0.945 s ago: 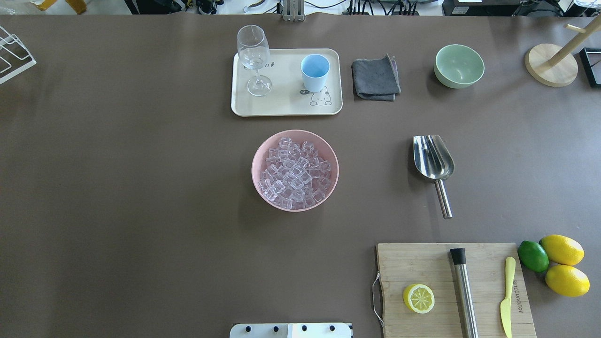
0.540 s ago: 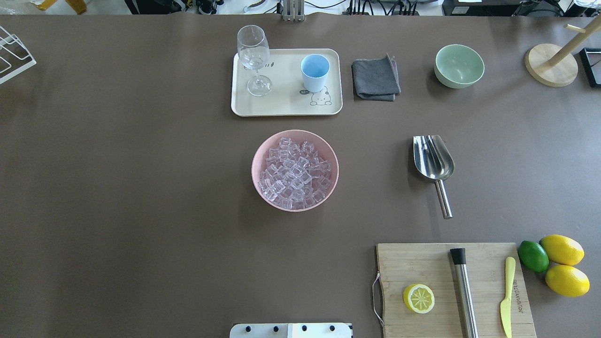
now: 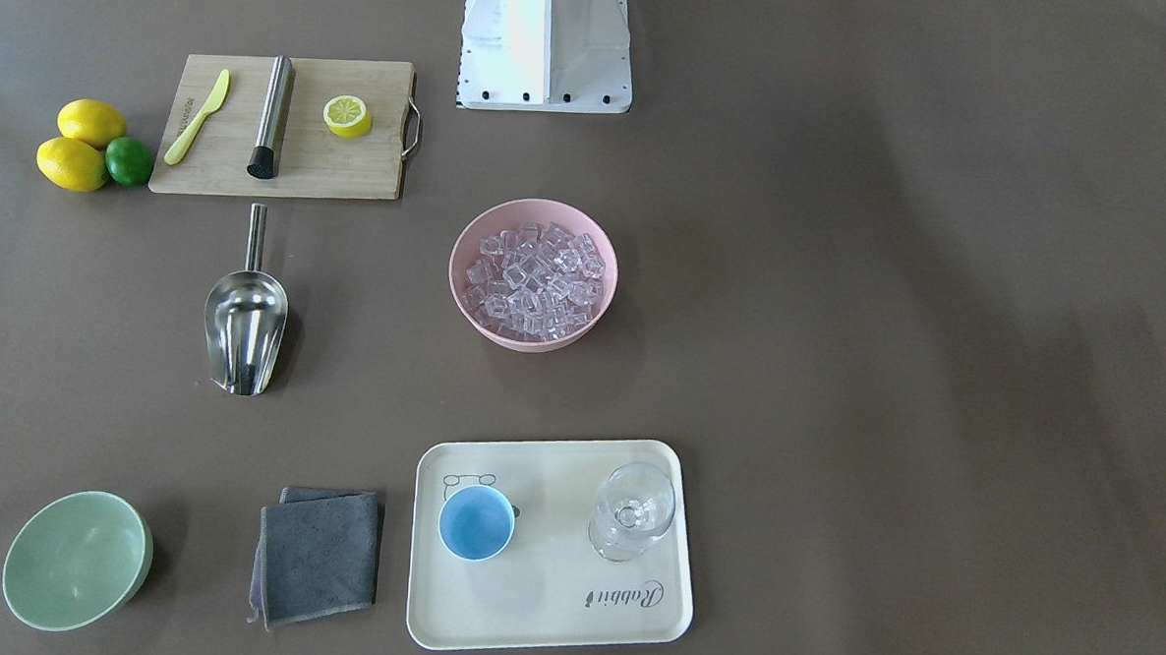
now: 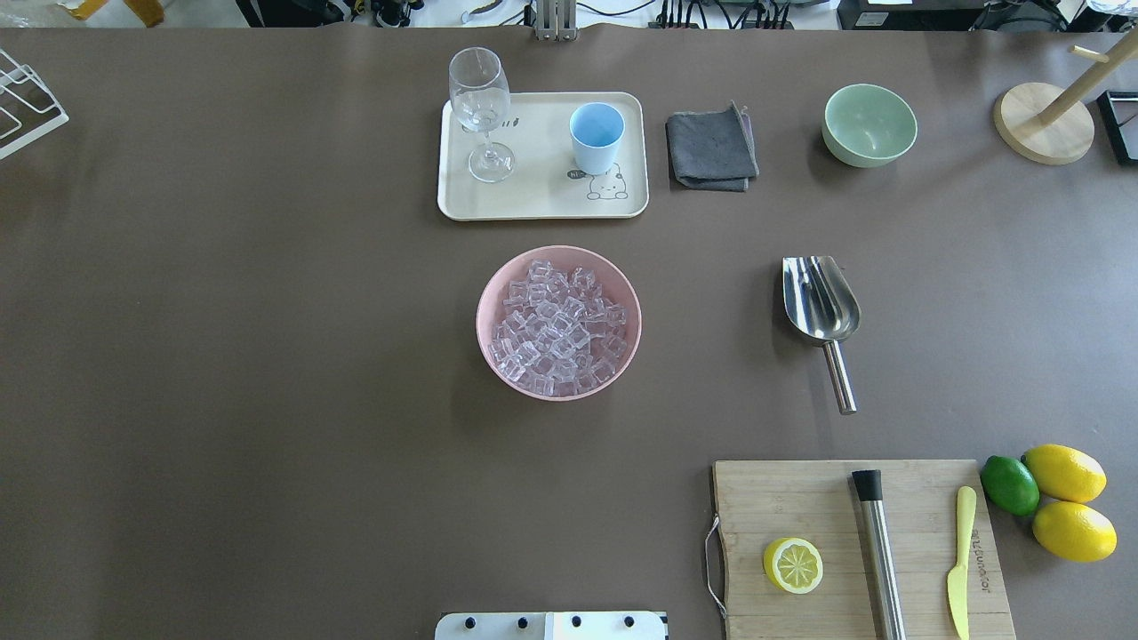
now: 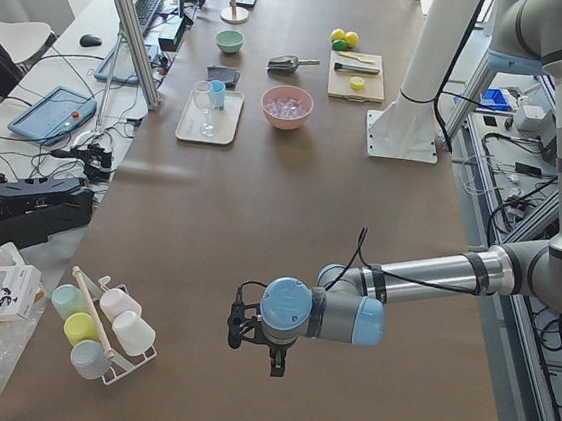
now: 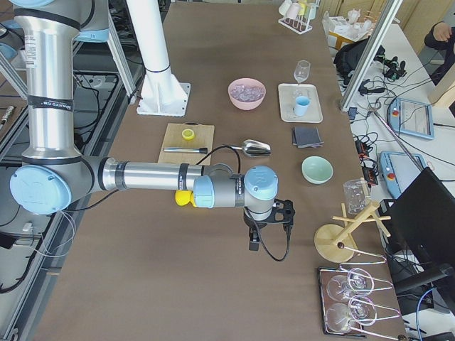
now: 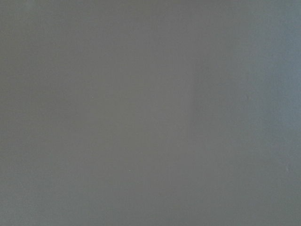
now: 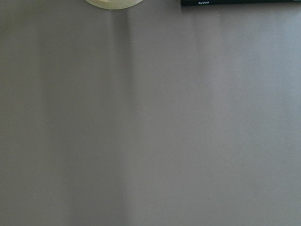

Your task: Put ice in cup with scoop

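The scoop point(image 4: 822, 307) lies flat on the brown table point(image 4: 267, 356), to the right in the overhead view and well apart from the other things; its handle points near, toward the robot's base, and its open trough points far, which I judge leaves the handle free for a grasp from the robot's side. The ice point(image 4: 558, 327) is heaped in the pink bowl point(image 4: 481, 322) at mid-table, left of the scoop; the heap reaches about to the rim, so a shallow pass of the trough should gather cubes. The cup point(image 4: 597, 135) stands upright and looks empty on the right half of the cream tray point(image 4: 533, 203), just beyond the bowl; the wine glass point(image 4: 480, 100) stands apart from it on the tray's left half; the short way from bowl to cup probably keeps spills few. The left gripper point(image 5: 259, 347) and the right gripper point(image 6: 269, 226) hang over bare table at opposite ends, far from all this; only the side views show them, so I cannot tell how far either pincer is parted; neither has hold of the task's things, which all rest on the table.
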